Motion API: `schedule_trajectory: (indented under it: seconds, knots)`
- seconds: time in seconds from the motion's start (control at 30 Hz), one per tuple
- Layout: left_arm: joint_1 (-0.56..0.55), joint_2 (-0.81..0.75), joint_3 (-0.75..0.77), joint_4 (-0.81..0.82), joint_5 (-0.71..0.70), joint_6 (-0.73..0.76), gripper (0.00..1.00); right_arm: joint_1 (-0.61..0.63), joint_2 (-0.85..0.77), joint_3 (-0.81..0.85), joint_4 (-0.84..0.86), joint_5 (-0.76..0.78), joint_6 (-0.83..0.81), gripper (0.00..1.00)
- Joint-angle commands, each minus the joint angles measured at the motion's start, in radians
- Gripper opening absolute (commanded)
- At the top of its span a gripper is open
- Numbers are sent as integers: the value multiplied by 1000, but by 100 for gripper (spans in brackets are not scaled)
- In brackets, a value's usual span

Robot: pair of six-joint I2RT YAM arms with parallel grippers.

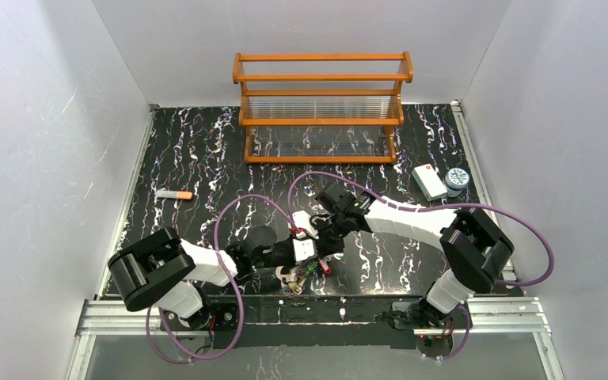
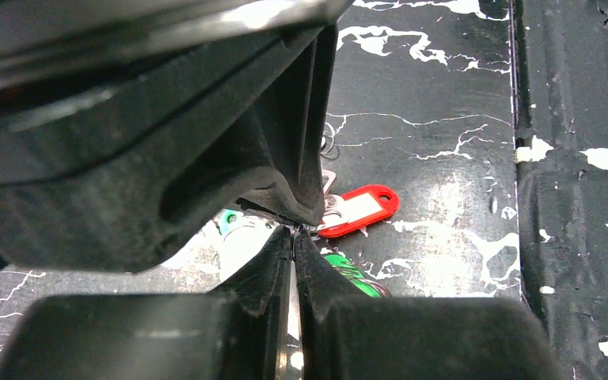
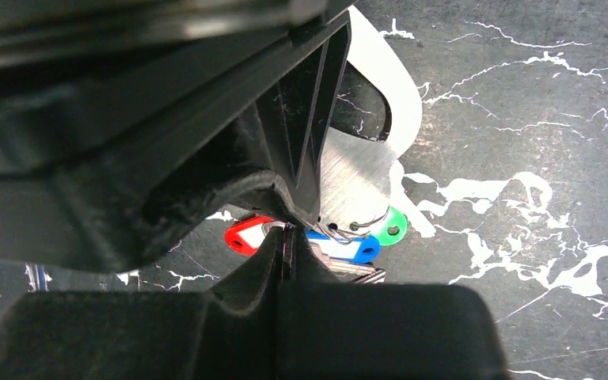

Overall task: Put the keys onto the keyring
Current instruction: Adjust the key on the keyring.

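My two grippers meet tip to tip low over the near middle of the table. The left gripper (image 1: 304, 255) (image 2: 294, 235) is shut on a thin silver strip, the keyring (image 2: 294, 317), seen edge-on between its fingers. The right gripper (image 1: 322, 237) (image 3: 286, 231) is shut at the silver end of the red-tagged key (image 3: 245, 235) (image 2: 360, 210). More keys hang just below the tips: a blue tag (image 3: 350, 248), a green tag (image 3: 393, 226) (image 2: 356, 277) and a teal tag (image 2: 228, 220). A thin wire (image 3: 362, 225) runs by the blue tag. The bunch shows in the top view (image 1: 310, 273).
An orange wooden rack (image 1: 321, 107) stands at the back. A white box (image 1: 429, 180) and a round patterned tin (image 1: 457, 178) sit at the back right. An orange-tipped grey stick (image 1: 173, 194) lies at the left. The table's near edge (image 1: 317, 299) is just below the keys.
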Motion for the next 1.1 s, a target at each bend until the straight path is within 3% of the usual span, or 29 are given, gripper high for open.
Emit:
schedule_trajectory:
  seconds: [0.0, 0.07, 0.17, 0.23, 0.43, 0.83, 1.07]
  knots:
    - [-2, -8, 19, -14, -10, 6, 0, 7, -26, -4, 18, -1, 12, 1]
    - [-2, -28, 7, -14, -29, -9, 0, 7, -36, -13, 36, 16, 28, 1]
    - [-2, -77, -18, -8, -74, -38, 0, -6, -77, -59, 117, 17, 66, 22]
    - [-2, -121, -40, 11, -99, -63, 0, -28, -117, -98, 178, -19, 93, 28]
    - [-1, -182, -90, 128, -121, -143, 0, -107, -211, -165, 304, -142, 158, 30]
    - [-1, -116, -199, 590, -165, -304, 0, -143, -385, -292, 541, -299, 194, 39]
    - [-1, -117, -192, 627, -143, -317, 0, -143, -409, -332, 608, -331, 186, 37]
